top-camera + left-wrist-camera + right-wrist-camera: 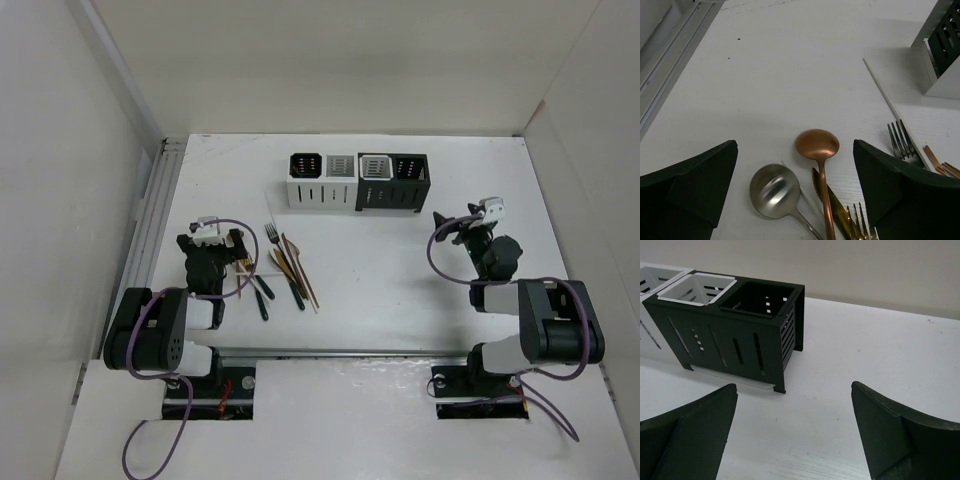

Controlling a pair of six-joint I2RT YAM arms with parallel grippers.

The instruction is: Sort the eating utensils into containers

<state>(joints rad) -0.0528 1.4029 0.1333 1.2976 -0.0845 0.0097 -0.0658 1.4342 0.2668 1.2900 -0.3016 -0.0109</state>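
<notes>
Status: nothing sorted yet, as far as I can judge.

- Left gripper (pixel 795 150): jaws wide, holding nothing, low over the tabletop (pixel 400 280) at the far-left end of the utensil pile (pixel 285 270).
- Between its fingers in the left wrist view: silver spoon (pixel 774 191) and copper spoon (pixel 817 145) side by side, bowls pointing away from the arm. A gold knife (pixel 832 205) and gold fork (pixel 860 225) lie just right of the copper spoon's handle.
- Further right: a dark fork (pixel 902 145), and a thin white stick (pixel 885 95) running diagonally towards the boxes.
- Right gripper (pixel 794 390): jaws wide too, empty, well apart from the pile and aimed at the right end of the containers (pixel 357 180).
- The whole pile lies loose on the tabletop, left of centre, overlapping in a rough fan. It is near the left arm and in front of the boxes, touching none of them.
- Containers are at the far side, four cells in a row.
- The black end cell (pixel 762 297) and the white cell (pixel 699 287) beside it look empty from the right wrist.
- The two left cells show nothing sticking out in the top view, but I can't see their floors.

Remaining: every utensil has to be picked up and put in a cell. The overlap in the pile will probably make single picks fiddly.
</notes>
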